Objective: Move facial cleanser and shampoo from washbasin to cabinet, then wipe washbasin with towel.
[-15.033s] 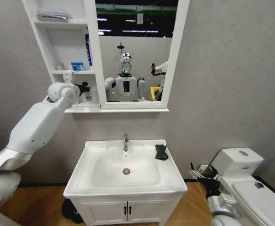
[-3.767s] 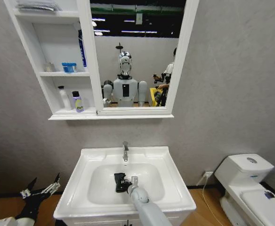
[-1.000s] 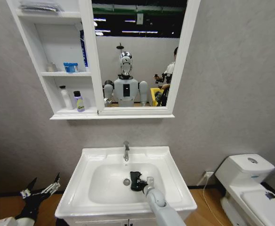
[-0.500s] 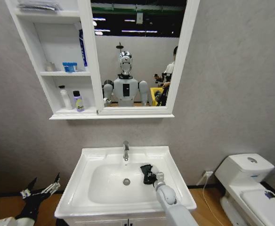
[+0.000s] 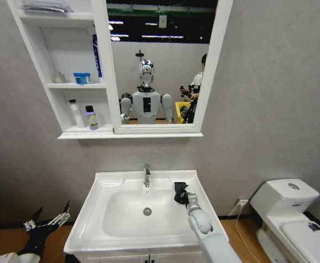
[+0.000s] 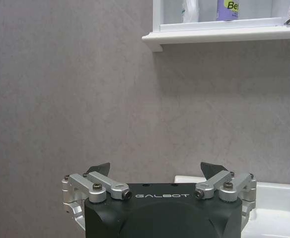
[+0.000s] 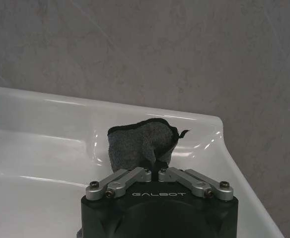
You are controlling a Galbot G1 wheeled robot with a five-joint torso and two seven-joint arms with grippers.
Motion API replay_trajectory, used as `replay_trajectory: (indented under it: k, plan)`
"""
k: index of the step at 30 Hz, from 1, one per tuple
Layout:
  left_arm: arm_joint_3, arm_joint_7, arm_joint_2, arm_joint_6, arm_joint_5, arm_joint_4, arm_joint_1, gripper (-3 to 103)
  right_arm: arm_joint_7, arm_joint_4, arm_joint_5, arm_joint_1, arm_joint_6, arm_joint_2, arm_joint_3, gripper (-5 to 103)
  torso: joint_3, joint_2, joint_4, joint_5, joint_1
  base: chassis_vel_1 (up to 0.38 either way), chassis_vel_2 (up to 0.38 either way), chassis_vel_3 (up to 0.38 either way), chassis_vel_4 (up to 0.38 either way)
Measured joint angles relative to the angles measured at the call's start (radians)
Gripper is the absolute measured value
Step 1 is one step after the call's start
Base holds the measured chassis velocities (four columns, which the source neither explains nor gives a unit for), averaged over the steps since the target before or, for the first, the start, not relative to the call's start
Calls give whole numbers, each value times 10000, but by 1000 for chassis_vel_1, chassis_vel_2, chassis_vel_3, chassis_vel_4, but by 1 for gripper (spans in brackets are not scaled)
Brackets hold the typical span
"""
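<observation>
The small black towel (image 5: 178, 189) lies pressed on the washbasin (image 5: 121, 220) at the bowl's right rear, just below the rim. My right gripper (image 5: 182, 196) is shut on it. In the right wrist view the towel (image 7: 137, 144) bunches in front of the right gripper (image 7: 156, 169), against the basin's white rim (image 7: 204, 120). On the cabinet's (image 5: 83, 134) lowest shelf stand a white bottle (image 5: 74, 114) and a purple-labelled bottle (image 5: 91, 118); I cannot tell which is cleanser and which shampoo. My left gripper (image 5: 46, 222) hangs open, low and left of the basin.
A chrome tap (image 5: 146, 175) rises at the basin's back and the drain (image 5: 147, 211) sits mid-bowl. A white toilet (image 5: 289, 204) stands to the right. The mirror (image 5: 157, 66) hangs above. The left wrist view shows the left gripper (image 6: 156, 169) facing the grey wall below the shelf (image 6: 224, 34).
My right gripper has slid the towel from beside the drain to the bowl's right rear near the rim. The left arm has moved down from the shelf.
</observation>
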Motion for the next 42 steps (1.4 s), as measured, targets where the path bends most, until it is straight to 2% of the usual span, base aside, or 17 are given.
replay_trajectory:
  k: [4,7,9,12,15,17,18,20,22,26,27,30,31,34,35,38,42]
  plan:
    - [0,0,0,0,0,0,0,100,-279,-224,29,165,330,-51,251,2,0,0,2,1,0,0,0,0,0]
    - [0,0,0,0,0,0,0,100,-854,-631,41,377,904,-126,486,2,0,0,2,2,0,0,0,0,0]
    - [0,0,-1,0,0,0,0,100,-1611,-1095,-122,579,1402,-239,793,2,0,-1,3,2,0,0,0,0,0]
    - [0,0,0,0,0,0,0,100,-2145,-1309,-171,626,1508,-332,1033,2,0,0,1,2,0,0,0,0,0]
    - [0,0,0,0,0,0,0,100,-2220,-1350,-212,605,1499,-346,1159,1,0,0,2,3,1,0,0,0,0]
    - [0,0,0,0,0,0,0,100,-2142,-1321,-251,473,1375,-341,1297,12,0,0,0,3,0,0,0,0,0]
    - [0,0,0,0,0,0,0,100,-2142,-1321,-251,473,1375,-341,1297,12,0,0,0,3,0,0,0,0,0]
    - [0,0,-1,0,0,0,0,100,-2260,-1359,-80,442,1382,-353,1380,28,0,0,2,1,-2,0,0,0,0]
    - [0,0,0,0,0,0,0,100,-2316,-1360,49,427,1382,-372,1392,28,-1,0,2,1,-2,0,0,0,0]
    - [0,0,0,0,0,0,0,100,-2360,-915,325,238,1292,-445,1447,44,0,0,2,1,-2,0,0,0,0]
    - [0,0,0,0,0,0,0,100,-2360,-915,325,238,1292,-445,1447,44,0,0,2,1,-2,0,0,0,0]
    - [0,0,0,0,0,0,0,100,-1995,315,137,-219,1293,-505,1520,61,0,0,4,2,-1,0,0,0,0]
    - [0,0,0,0,0,0,0,100,-1995,315,137,-219,1293,-505,1520,61,0,0,4,2,-1,0,0,0,0]
    - [0,0,0,0,0,0,0,100,-1349,2130,49,-1084,1038,-474,1791,77,-1,0,4,-1,-2,0,0,0,0]
    - [0,0,0,0,0,0,0,100,-1349,2130,49,-1084,1038,-474,1791,77,-1,0,4,-1,-2,0,0,0,0]
    - [0,0,0,0,0,0,0,100,-656,4429,-220,-3003,747,-204,2241,93,-1,0,4,0,-2,0,0,0,0]
    - [0,0,0,0,0,0,0,100,-384,6131,-630,-4657,706,129,2506,99,-2,2,-2,1,-2,0,0,0,0]
